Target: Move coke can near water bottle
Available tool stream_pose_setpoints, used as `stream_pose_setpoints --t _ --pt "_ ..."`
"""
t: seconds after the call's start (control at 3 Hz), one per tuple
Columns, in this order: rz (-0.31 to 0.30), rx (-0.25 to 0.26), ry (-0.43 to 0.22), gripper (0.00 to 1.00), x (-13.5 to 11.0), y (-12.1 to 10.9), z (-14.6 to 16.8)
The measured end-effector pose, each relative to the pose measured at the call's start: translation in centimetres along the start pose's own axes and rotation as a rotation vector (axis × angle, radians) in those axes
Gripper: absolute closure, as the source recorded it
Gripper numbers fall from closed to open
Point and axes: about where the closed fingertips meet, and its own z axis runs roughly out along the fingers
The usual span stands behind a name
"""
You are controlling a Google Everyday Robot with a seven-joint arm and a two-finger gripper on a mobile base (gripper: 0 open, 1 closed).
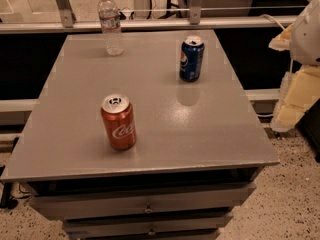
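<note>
The coke can point(118, 122) stands upright on the near-left part of the surface, its silver top tipped towards us and its white script facing the front edge.

We see the surface point(165, 119) as the grey top of a low cabinet, with drawers point(145, 206) stacked under its front edge and a speckled floor point(295, 204) around it. A pale horizontal rail point(240, 22) runs behind its far edge.

The gripper point(296, 96) hangs at the right border of the view, off the surface and beyond its right edge. It shows a white rounded housing above pale yellow blocky parts. The border cuts part of it off, and we cannot make out whether it is spread or closed. The coke can lies well apart from it, across the width of the surface to the left and nearer the front.

The water bottle point(111, 24) stands upright near the far-left corner, clear, with a white cap and a pale label band. It is almost straight back from the coke can and well apart from it, with bare surface between them.

The blue Pepsi can point(192, 59) stands upright on the far-right part of the surface. It is closer to the gripper than the coke can is, and level with neither of the other two.
</note>
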Motion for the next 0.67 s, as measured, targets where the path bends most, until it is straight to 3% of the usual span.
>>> stream_pose_setpoints --t 0.33,0.67 --pt "0.004 0.006 -0.010 0.00 -0.2 0.1 0.0" --pt "0.001 -0.024 -0.086 0.00 -2.1 0.6 1.5"
